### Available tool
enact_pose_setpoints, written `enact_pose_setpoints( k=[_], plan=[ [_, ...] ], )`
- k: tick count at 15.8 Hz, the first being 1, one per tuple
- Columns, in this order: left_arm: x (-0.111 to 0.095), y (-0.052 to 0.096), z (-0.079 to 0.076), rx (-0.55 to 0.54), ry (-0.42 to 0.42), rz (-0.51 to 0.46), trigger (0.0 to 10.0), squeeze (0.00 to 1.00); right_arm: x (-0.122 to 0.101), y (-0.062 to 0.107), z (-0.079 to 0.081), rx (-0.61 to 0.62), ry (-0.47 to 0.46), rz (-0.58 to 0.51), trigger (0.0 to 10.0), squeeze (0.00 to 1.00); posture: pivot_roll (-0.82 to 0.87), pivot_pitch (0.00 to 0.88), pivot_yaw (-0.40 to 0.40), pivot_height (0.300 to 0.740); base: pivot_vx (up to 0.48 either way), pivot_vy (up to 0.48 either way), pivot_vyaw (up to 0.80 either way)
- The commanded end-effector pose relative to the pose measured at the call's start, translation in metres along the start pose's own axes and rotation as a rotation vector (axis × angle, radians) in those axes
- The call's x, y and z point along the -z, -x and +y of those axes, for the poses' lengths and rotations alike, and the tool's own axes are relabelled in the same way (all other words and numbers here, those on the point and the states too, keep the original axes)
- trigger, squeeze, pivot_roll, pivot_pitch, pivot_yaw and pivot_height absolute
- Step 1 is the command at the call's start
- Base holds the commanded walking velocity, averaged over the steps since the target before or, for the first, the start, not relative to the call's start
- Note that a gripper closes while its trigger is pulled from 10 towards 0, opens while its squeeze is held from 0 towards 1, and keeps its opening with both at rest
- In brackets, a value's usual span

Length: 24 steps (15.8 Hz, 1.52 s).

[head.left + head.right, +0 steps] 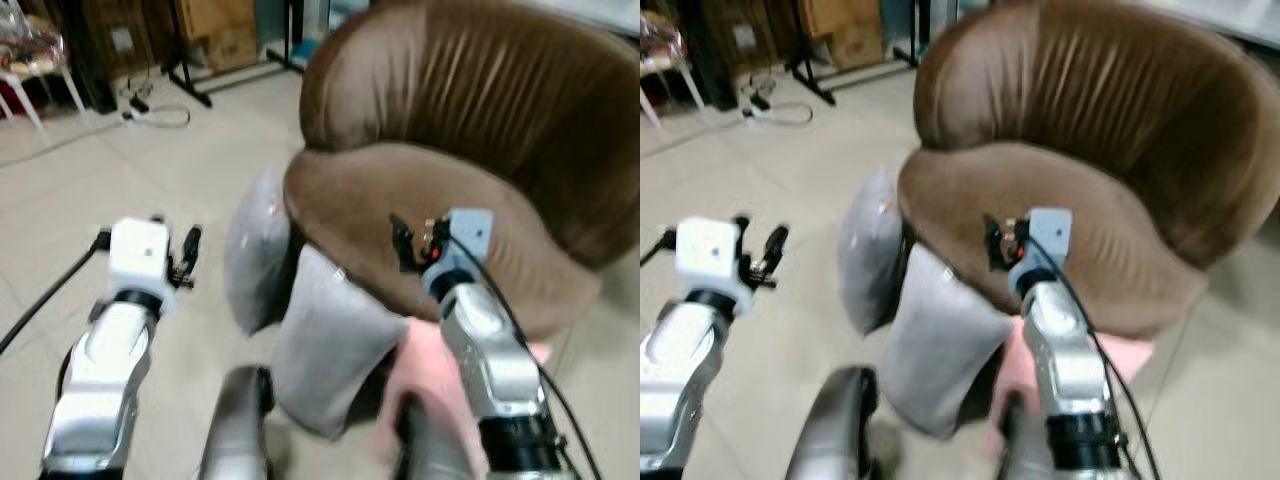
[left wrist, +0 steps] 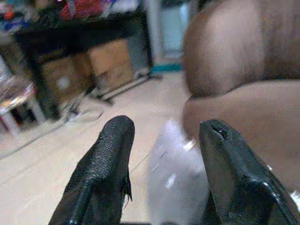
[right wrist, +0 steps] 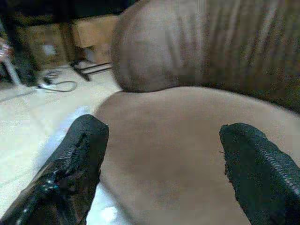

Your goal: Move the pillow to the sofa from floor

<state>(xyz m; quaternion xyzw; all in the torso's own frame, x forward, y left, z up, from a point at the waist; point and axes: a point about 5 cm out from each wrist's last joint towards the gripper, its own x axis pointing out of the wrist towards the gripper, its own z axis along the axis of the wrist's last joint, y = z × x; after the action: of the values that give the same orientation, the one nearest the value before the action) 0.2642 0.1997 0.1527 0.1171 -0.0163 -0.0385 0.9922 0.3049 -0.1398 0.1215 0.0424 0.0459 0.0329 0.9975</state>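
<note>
- Clearly nothing is moved yet: 2 grey pillows lean against the front of the brown sofa (image 1: 420, 200), one (image 1: 258, 255) beside its edge, the other (image 1: 325, 340) lower; a pink thing (image 1: 415, 375) lies below it.
- Left pincer (image 1: 185, 258), away from the sofa, gapes empty.
- Right pincer (image 1: 405, 243), over the seat, spreads wide, empty.

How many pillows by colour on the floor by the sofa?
Grey pillows: 2, one leaning on the brown sofa, another in front of it
Pink pillow: 1
Total: 3
</note>
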Motion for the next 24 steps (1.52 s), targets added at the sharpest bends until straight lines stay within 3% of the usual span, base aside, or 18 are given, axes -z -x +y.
enact_pose_setpoints(
  k=[1, 5, 6, 8, 10, 12, 15, 16, 18, 19, 21, 24],
  plan=[
    [0.008, -0.001, -0.013, 0.062, 0.003, 0.029, 10.0, 0.0, 0.016, 0.002, -0.02, 0.087, 0.031, 0.081, 10.0, 0.0, -0.04, 0.0, -0.043, 0.456, 0.0, 0.0, 0.0],
    [0.01, -0.002, -0.017, 0.115, -0.009, 0.032, 10.0, 0.0, 0.029, 0.001, -0.032, 0.128, 0.086, 0.162, 10.0, 0.0, -0.03, 0.0, -0.04, 0.456, 0.0, 0.0, 0.0],
    [0.01, -0.002, -0.02, 0.16, -0.013, 0.034, 10.0, 0.0, 0.034, 0.001, -0.037, 0.139, 0.118, 0.188, 10.0, 1.0, -0.03, 0.0, -0.037, 0.456, 0.0, 0.0, 0.0],
    [0.014, 0.001, -0.028, 0.256, -0.03, 0.046, 10.0, 0.0, 0.049, -0.008, -0.037, 0.064, 0.234, 0.267, 10.0, 1.0, -0.03, 0.0, -0.026, 0.456, 0.0, 0.0, 0.0],
    [0.018, 0.005, -0.033, 0.306, -0.024, 0.059, 10.0, 0.0, 0.057, -0.016, -0.034, 0.01, 0.239, 0.312, 10.0, 1.0, -0.05, 0.0, -0.013, 0.456, 0.0, 0.0, 0.0],
    [0.023, 0.013, -0.041, 0.368, -0.025, 0.085, 10.0, 0.0, 0.067, -0.025, -0.039, 0.024, 0.317, 0.418, 10.0, 1.0, -0.06, 0.0, -0.007, 0.456, 0.0, 0.0, 0.0],
    [0.022, 0.029, -0.05, 0.465, -0.024, 0.116, 10.0, 0.0, 0.079, -0.027, -0.06, 0.1, 0.347, 0.575, 10.0, 1.0, -0.03, 0.0, -0.028, 0.456, 0.0, 0.0, 0.0],
    [0.025, 0.039, -0.053, 0.508, -0.015, 0.141, 10.0, 0.0, 0.082, -0.026, -0.066, 0.083, 0.401, 0.636, 10.0, 1.0, -0.04, 0.0, -0.029, 0.456, 0.0, 0.0, 0.0],
    [0.024, 0.048, -0.052, 0.521, -0.01, 0.153, 10.0, 0.0, 0.062, -0.037, -0.073, -0.009, 0.407, 0.583, 10.0, 1.0, -0.05, 0.044, -0.027, 0.456, 0.0, 0.0, 0.0],
    [0.022, 0.053, -0.053, 0.546, -0.008, 0.164, 10.0, 0.0, 0.058, -0.04, -0.071, -0.105, 0.473, 0.595, 10.0, 0.0, -0.04, 0.069, -0.021, 0.456, 0.0, 0.0, 0.0],
    [0.019, 0.059, -0.053, 0.602, -0.032, 0.177, 10.0, 0.0, 0.069, -0.037, -0.062, -0.222, 0.679, 0.711, 10.0, 0.0, -0.03, 0.13, 0.018, 0.456, 0.0, 0.0, 0.0],
    [0.011, 0.067, -0.049, 0.616, -0.037, 0.182, 10.0, 0.0, 0.083, -0.034, -0.042, -0.287, 0.828, 0.729, 10.0, 0.0, 0.01, 0.174, 0.001, 0.456, 0.0, 0.0, 0.0]
  ],
)
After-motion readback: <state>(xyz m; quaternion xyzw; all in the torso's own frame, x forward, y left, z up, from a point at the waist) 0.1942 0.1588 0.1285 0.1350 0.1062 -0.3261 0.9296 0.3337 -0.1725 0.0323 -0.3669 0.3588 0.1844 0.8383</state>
